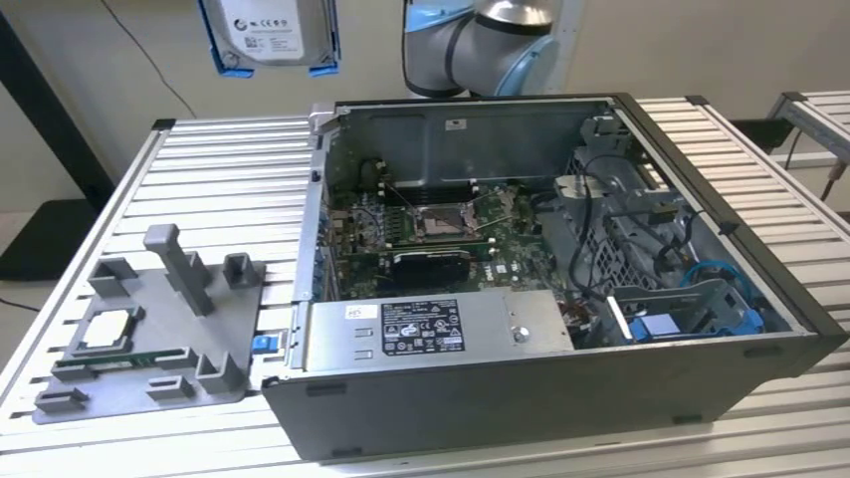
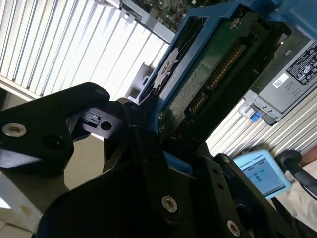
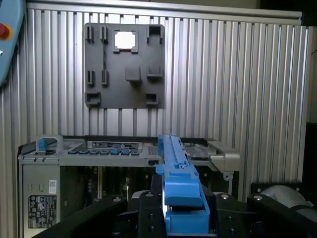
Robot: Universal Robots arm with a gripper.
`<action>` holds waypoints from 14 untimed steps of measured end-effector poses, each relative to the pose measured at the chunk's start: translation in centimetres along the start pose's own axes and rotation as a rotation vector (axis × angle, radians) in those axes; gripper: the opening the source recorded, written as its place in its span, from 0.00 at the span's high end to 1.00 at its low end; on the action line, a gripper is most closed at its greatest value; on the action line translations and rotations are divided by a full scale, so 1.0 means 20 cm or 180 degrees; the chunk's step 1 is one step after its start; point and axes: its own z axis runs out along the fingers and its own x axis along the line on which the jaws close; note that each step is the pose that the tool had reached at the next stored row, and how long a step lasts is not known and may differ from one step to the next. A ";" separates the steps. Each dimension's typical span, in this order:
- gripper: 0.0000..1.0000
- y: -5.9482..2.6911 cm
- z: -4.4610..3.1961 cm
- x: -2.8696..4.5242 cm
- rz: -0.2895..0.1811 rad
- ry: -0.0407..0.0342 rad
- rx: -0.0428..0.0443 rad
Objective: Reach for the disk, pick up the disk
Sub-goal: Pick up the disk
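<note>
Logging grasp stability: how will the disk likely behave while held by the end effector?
The disk looks rigid: its metal body hangs straight, without sag, so probably no flexing. The end effector grips it at the smooth blue rail, so it may slip. Its exposed circuit board suggests fragility if knocked.

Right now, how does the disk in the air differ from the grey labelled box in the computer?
The disk hangs upright in the air, clamped by the fingers; the grey box sits inside the open case. The disk is framed in blue; the grey box is bare metal. Both are metal with printed labels.
</note>
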 end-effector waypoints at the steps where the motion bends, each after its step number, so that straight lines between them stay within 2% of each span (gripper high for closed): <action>1: 1.00 -0.019 0.000 0.000 0.0000 0.0000 0.0000; 14: 1.00 -0.307 0.001 0.002 0.0000 0.0000 0.0000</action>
